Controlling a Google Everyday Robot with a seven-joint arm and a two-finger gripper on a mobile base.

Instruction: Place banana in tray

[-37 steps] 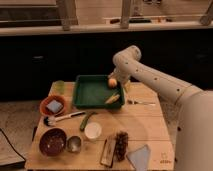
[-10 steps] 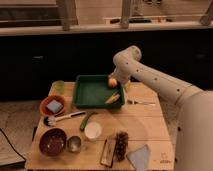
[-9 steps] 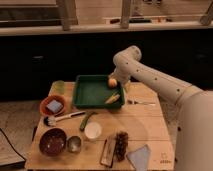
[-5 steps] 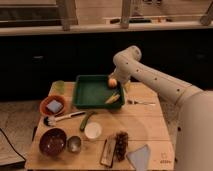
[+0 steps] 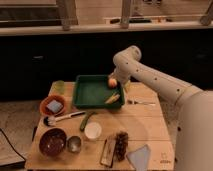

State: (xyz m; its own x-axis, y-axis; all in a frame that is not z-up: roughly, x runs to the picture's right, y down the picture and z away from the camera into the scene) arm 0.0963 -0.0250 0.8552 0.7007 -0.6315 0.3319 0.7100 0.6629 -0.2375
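The dark green tray (image 5: 90,91) sits at the back of the wooden table. The small pale yellow banana (image 5: 112,98) lies inside it near the right front corner. A round orange fruit (image 5: 113,83) lies in the tray's back right corner. My gripper (image 5: 120,85) hangs at the tray's right wall, just above and behind the banana, beside the orange fruit. My white arm reaches in from the right.
An orange bowl (image 5: 53,105) with a blue sponge is left of the tray. A brush (image 5: 62,118), a dark green vegetable (image 5: 87,120), a white cup (image 5: 93,130), a dark bowl (image 5: 52,142), a small metal cup (image 5: 74,143), grapes (image 5: 121,142) and a grey cloth (image 5: 139,155) lie in front. A fork (image 5: 141,102) lies right.
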